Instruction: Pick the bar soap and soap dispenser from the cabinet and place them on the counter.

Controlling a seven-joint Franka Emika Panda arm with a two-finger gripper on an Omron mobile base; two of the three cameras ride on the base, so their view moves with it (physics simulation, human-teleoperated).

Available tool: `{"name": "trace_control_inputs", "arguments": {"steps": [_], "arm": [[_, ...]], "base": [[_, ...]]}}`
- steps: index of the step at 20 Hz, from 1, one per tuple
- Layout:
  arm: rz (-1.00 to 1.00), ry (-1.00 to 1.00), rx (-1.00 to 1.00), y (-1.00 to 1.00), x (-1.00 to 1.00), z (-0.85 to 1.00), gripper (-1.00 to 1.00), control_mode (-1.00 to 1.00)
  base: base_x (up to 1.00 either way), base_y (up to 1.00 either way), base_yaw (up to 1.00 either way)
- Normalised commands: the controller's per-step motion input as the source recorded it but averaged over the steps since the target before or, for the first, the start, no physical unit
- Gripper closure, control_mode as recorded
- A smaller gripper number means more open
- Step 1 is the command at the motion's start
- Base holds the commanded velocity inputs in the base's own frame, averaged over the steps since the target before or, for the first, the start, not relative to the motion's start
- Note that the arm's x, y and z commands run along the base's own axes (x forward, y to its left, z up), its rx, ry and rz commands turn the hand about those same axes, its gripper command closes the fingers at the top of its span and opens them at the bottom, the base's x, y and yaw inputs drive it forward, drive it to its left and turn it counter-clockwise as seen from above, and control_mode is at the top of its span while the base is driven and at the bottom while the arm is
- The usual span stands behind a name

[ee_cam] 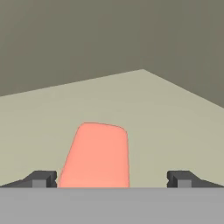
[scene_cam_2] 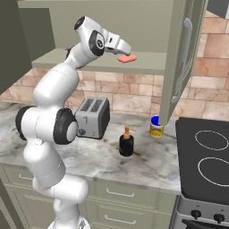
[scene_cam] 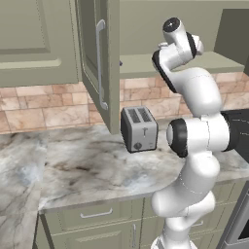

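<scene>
The gripper (ee_cam: 111, 179) is being held spread wide and unclenched inside the cabinet (scene_cam_2: 147, 67), its fingertips (ee_cam: 41, 178) flanking one bar soap (ee_cam: 97, 155) lying flat on the shelf. On the counter (scene_cam_2: 147, 165), one soap dispenser (scene_cam_2: 126, 142), one toaster (scene_cam_2: 93, 117) and one yellow jar (scene_cam_2: 156, 127) are being shown.

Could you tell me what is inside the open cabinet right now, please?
On the cabinet's shelf lies the bar soap, flat, with the open hand straddling it. The arm and the doors cover part of the shelf, so what else sits there cannot be seen.
</scene>
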Motion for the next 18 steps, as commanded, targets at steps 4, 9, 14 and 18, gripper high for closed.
{"name": "trace_control_inputs", "arguments": {"steps": [4,9,14,18], "arm": [[-0.11,0.05,0.0,-0.08,0.13,-0.07,-1.0,-1.0],[-0.07,0.06,0.0,-0.07,0.12,-0.12,-1.0,-1.0],[-0.03,0.06,0.01,-0.06,0.18,-0.14,-1.0,-1.0],[-0.01,0.04,0.02,-0.12,0.15,-0.14,-1.0,-1.0]], "base": [[0.0,0.0,0.0],[0.0,0.0,0.0],[0.0,0.0,0.0],[0.0,0.0,0.0]]}}
